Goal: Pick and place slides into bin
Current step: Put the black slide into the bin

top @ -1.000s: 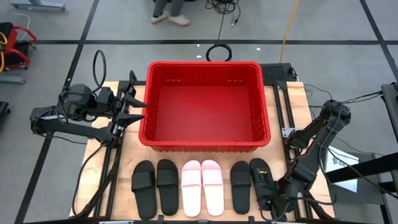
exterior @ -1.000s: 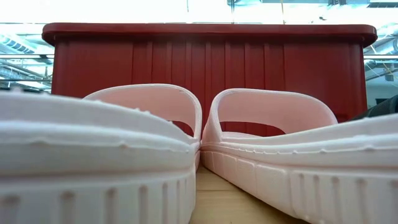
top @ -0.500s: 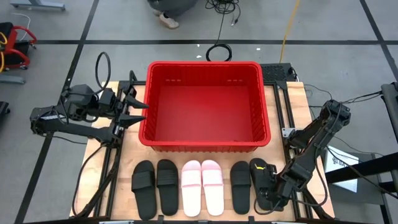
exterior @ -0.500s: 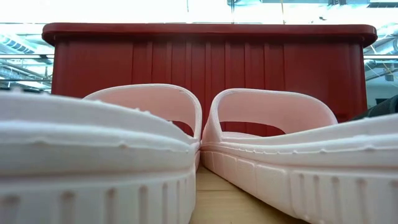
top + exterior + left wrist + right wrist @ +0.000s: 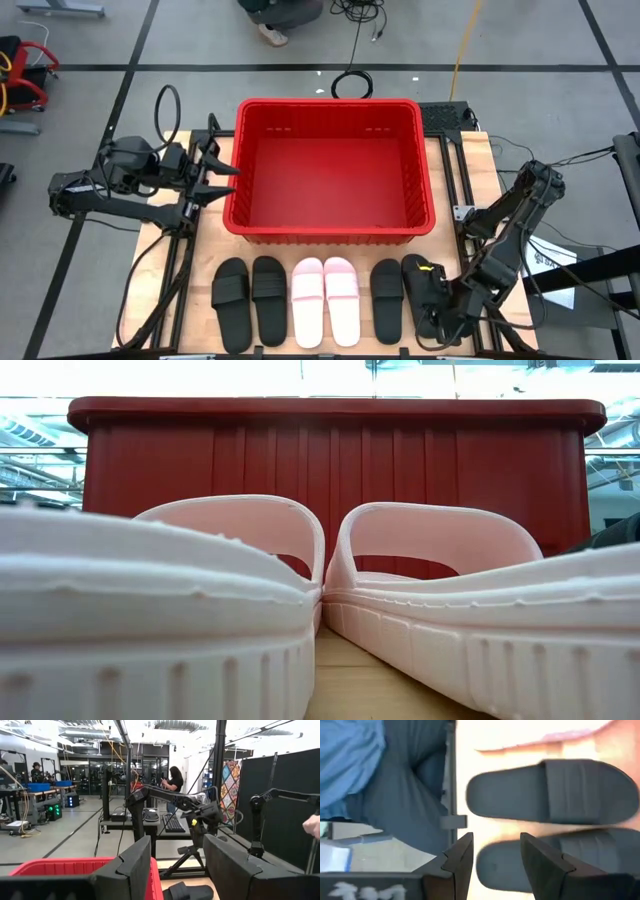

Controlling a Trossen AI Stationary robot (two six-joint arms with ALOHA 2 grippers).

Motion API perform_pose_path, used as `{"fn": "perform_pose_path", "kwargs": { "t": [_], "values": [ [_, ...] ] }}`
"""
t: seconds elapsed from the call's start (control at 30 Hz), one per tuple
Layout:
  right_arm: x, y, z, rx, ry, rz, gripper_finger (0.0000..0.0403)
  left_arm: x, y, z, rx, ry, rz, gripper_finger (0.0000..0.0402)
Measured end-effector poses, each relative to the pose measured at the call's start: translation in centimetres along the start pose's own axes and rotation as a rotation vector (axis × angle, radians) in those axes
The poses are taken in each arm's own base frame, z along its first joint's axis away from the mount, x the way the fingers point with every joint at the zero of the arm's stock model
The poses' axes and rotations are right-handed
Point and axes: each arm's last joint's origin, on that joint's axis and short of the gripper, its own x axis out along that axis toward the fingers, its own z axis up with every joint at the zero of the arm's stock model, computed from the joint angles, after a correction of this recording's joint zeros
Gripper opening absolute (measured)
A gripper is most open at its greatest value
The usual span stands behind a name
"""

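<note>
**Right arm shifts at the far-right slide**

The right gripper (image 5: 437, 322) has edged nearer the outermost black slide (image 5: 419, 285), fingers open. Six slides remain on the surface (image 5: 452, 180) before the empty bin (image 5: 329, 167). The left gripper (image 5: 213, 175) stays open, unmoved.

Six slides (image 5: 325, 300) — four black, two pink — before empty red bin (image 5: 330, 230).

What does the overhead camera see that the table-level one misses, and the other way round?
Only the high view shows all six slides in a row, four black slides and two pink ones, the bin's empty inside, the left gripper waiting beside the bin and the right gripper with open fingers over the outermost black slide. Only the low view shows the bin's ribbed wall and the room behind. Both show the red bin and the pink slides.
</note>
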Motion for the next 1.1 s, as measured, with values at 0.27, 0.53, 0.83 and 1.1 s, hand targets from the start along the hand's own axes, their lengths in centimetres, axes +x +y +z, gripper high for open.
{"fn": "perform_pose_path", "kwargs": {
  "t": [0.27, 0.53, 0.83, 1.1],
  "values": [
    [-0.6, 1.1, 0.8, -0.044, -0.092, 0.134, 0.0149, 0.0, 0.0, -0.1, -0.002, 0.01, 0.002, 0.0186],
    [-0.6, 1.4, 0.9, -0.025, -0.072, 0.184, 0.0148, 0.0, 0.0, -0.1, -0.003, 0.007, 0.001, 0.0186],
    [1.1, 0.9, 0.5, -0.021, -0.017, 0.061, 0.0152, 0.0, 0.0, 0.1, -0.001, -0.009, 0.001, 0.0186],
    [2.4, 1.2, -0.4, -0.081, 0.018, -0.074, 0.0151, 0.0, 0.0, 0.0, -0.007, -0.001, 0.001, 0.0186]
  ]
}}
